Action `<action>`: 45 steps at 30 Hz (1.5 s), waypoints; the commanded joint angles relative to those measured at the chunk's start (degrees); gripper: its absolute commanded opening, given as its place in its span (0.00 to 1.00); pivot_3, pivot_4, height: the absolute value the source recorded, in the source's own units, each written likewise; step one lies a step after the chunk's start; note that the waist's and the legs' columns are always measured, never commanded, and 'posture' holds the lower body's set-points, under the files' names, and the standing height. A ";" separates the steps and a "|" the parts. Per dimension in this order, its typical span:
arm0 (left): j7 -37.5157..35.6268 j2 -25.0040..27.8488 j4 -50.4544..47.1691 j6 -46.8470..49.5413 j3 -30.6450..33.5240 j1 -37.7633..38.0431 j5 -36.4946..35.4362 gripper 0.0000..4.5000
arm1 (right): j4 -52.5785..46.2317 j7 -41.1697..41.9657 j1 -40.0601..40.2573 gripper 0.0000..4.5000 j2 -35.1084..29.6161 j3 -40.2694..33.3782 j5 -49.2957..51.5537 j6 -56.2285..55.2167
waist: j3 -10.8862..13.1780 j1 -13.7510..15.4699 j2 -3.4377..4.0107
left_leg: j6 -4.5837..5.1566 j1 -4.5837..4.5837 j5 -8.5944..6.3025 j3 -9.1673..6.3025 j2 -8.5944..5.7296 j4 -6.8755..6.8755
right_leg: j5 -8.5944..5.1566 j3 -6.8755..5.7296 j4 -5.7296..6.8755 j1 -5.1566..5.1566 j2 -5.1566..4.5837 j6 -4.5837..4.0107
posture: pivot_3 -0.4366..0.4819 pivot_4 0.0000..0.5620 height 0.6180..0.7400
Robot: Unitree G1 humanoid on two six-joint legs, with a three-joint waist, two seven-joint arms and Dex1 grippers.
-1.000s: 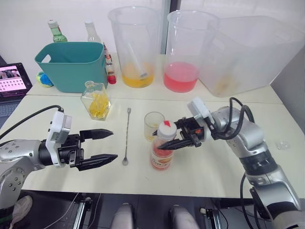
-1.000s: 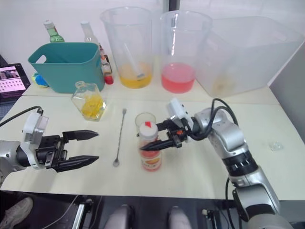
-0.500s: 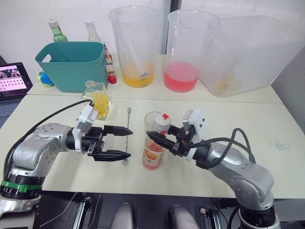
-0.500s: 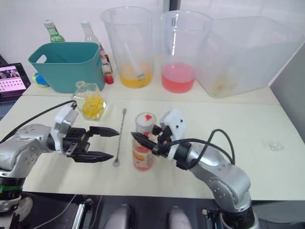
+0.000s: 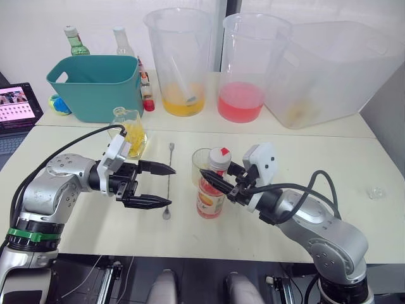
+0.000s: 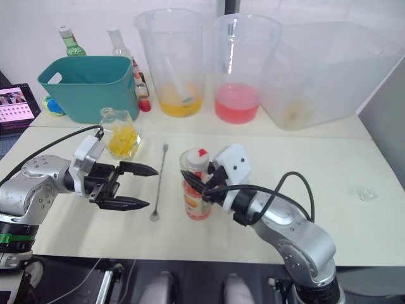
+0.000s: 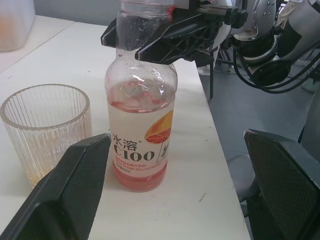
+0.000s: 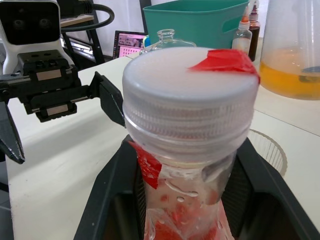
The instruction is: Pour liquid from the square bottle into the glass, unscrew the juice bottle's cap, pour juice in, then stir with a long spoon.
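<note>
While the right gripper (image 5: 216, 179) pinches the upright juice bottle (image 5: 211, 189) at its neck beside the glass (image 5: 202, 164), the left gripper (image 5: 157, 185), fingers spread, points at it across the long spoon (image 5: 169, 180), cap (image 8: 192, 90) still on.

Pink liquid in the juice bottle (image 7: 140, 127), orange-and-white label; white cap (image 8: 190, 90) with red tag; ribbed clear glass (image 7: 46, 128); teal bin (image 5: 95, 85).
</note>
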 commanded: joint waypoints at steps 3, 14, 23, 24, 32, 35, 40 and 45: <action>0.12 2.72 -3.66 -3.21 7.49 7.52 -0.72 1.00 | 1.42 7.74 -2.63 0.84 -4.01 -3.06 3.40 -2.02 | 0.00 -0.75 0.00 | 0.01 0.01 0.00 0.00 0.02 -0.01 | 0.00 0.01 0.00 -0.02 0.01 0.00 | 0.48 0.27 0.89; 1.10 2.85 -6.98 -10.15 23.75 28.71 -1.01 1.00 | 9.70 32.82 -1.56 1.00 -14.31 -5.08 4.70 -14.04 | 0.01 -0.96 -0.02 | 0.02 0.06 -0.01 -0.06 0.04 -0.04 | -0.03 -0.10 -0.10 0.11 -0.04 -0.04 | 0.48 0.27 0.89; 7.25 -0.79 -9.52 -13.86 28.94 34.85 -0.86 1.00 | 37.16 58.06 -16.46 1.00 -14.33 2.83 -5.20 -31.71 | 0.02 -1.64 -0.02 | 0.02 0.24 -0.01 -0.01 0.10 -0.06 | -0.04 -0.10 -0.03 0.14 0.00 -0.07 | 0.48 0.27 0.89; 7.90 -1.18 -10.17 -13.69 29.56 35.58 -1.29 1.00 | 39.52 59.31 -17.95 1.00 -13.65 3.19 -5.76 -32.75 | 0.02 -1.54 -0.02 | 0.02 0.24 -0.01 -0.04 0.10 -0.08 | -0.06 -0.12 0.01 0.13 0.00 -0.09 | 0.48 0.27 0.89; 10.70 -3.77 -15.39 -12.75 34.24 46.30 -2.24 1.00 | 51.20 72.19 -27.33 1.00 -9.65 5.49 -5.76 -34.56 | 0.02 -1.41 -0.01 | 0.01 0.25 -0.02 -0.05 0.08 -0.13 | -0.06 -0.19 0.01 0.13 -0.09 -0.12 | 0.48 0.27 0.89; 10.56 -3.96 -17.13 -11.69 35.15 49.14 -3.65 1.00 | 52.73 74.15 -29.15 1.00 -8.70 5.44 -6.09 -34.48 | 0.02 -1.31 -0.01 | 0.00 0.26 -0.02 -0.11 0.08 -0.12 | -0.06 -0.27 0.04 0.16 -0.09 -0.13 | 0.48 0.27 0.89; 12.62 -5.81 -18.77 -12.79 37.09 50.05 -5.42 1.00 | 57.61 76.50 -32.32 0.94 -6.39 6.88 -8.49 -36.87 | 0.03 -1.43 -0.01 | 0.00 0.31 -0.02 -0.12 0.09 -0.12 | -0.07 -0.33 0.06 0.16 -0.09 -0.16 | 0.48 0.27 0.89; 13.49 -5.98 -18.80 -13.61 36.54 49.83 -4.70 1.00 | 59.70 76.77 -33.29 0.60 -5.33 7.85 -8.43 -37.80 | 0.03 -1.43 -0.01 | 0.00 0.29 -0.02 -0.13 0.09 -0.12 | -0.07 -0.36 0.06 0.17 -0.10 -0.17 | 0.48 0.27 0.89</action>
